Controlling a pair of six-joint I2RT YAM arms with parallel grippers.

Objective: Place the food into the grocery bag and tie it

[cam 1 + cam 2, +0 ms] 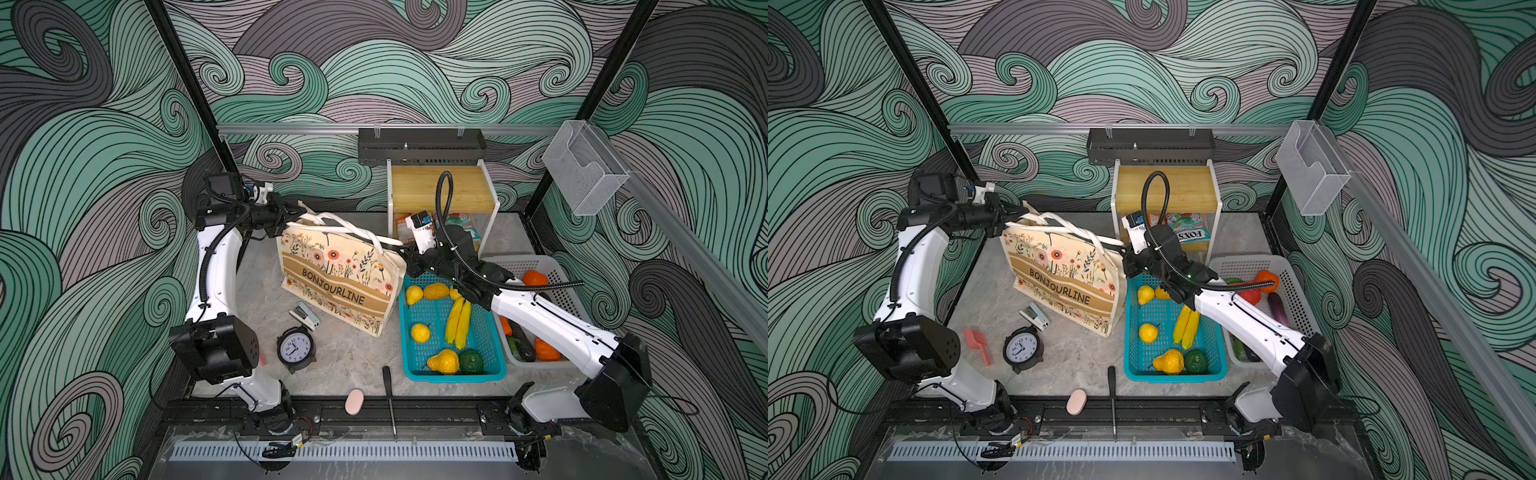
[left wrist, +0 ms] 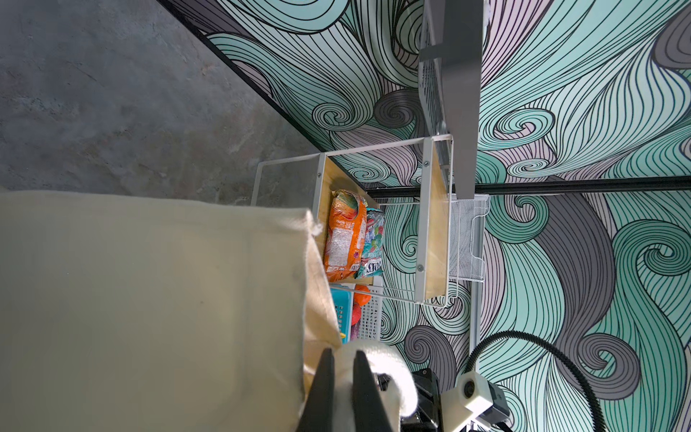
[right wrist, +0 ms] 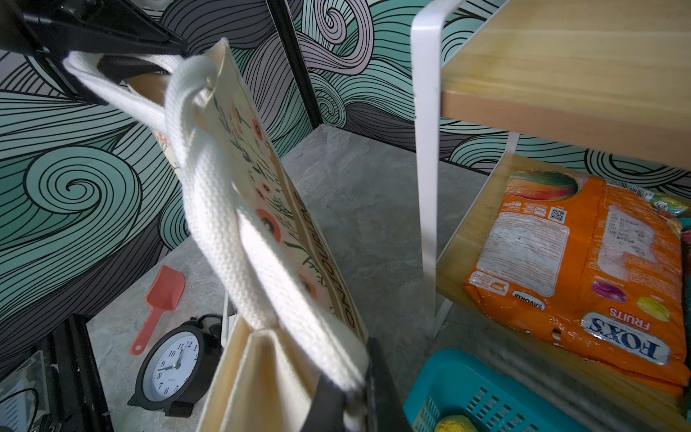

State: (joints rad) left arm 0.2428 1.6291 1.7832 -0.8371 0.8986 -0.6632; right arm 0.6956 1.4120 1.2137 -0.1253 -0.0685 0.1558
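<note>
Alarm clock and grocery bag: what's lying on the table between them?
A small grey stapler lies between the alarm clock and the grocery bag, seen in both top views.

1. Interior of the bag (image 1: 340, 282): only a little of it seen, in the right wrist view; contents cannot be told.
2. White basket (image 1: 559, 286): contents largely covered by the right arm (image 1: 540, 311) in both top views.
3. Scoop (image 1: 977, 345): hidden behind the left arm (image 1: 216, 266) in a top view.
4. Packets (image 1: 465, 226): partly masked by the right arm's wrist.
5. Right gripper (image 3: 347, 385) and a yellow fruit (image 3: 454, 424): cut off by the edge of the right wrist view.
</note>
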